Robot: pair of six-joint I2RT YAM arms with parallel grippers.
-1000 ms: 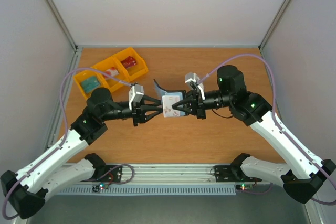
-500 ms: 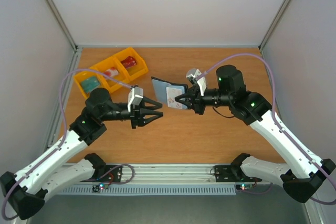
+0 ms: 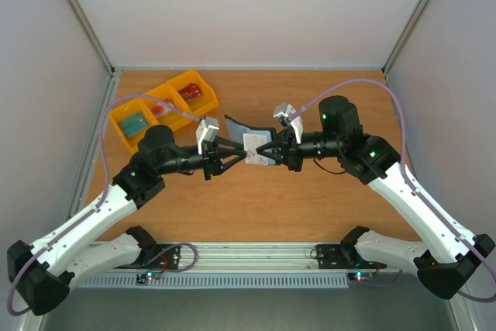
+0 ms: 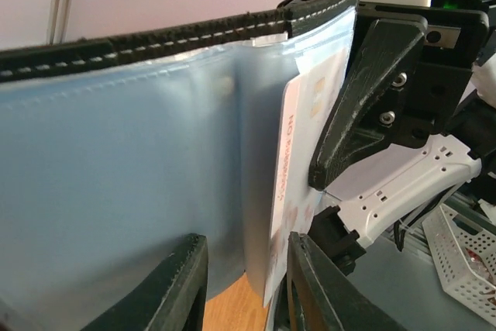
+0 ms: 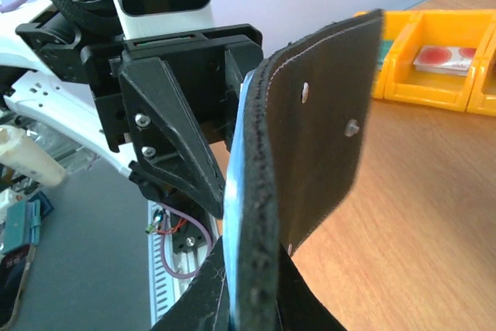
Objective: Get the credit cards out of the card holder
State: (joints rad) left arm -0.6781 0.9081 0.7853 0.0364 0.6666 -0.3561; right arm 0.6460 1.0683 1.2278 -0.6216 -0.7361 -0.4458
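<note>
Our right tool (image 3: 268, 153) is clenching the card holder (image 3: 235, 126) aloft over the table (image 3: 310, 207), while at its nine o'clock our left tool (image 3: 237, 156) is straddling, unclenched, the protruding pale credit card (image 3: 253, 149).

Top view: print on the card (image 3: 253, 149) too small to read; stuff in the yellow bins (image 3: 205, 102) just blobs. Left wrist cam: card holder (image 4: 116, 191) runs off left & bottom edges, can't tell if left gripper (image 4: 246, 242) pinches the card. Right wrist cam: card hidden behind the card holder.
</note>
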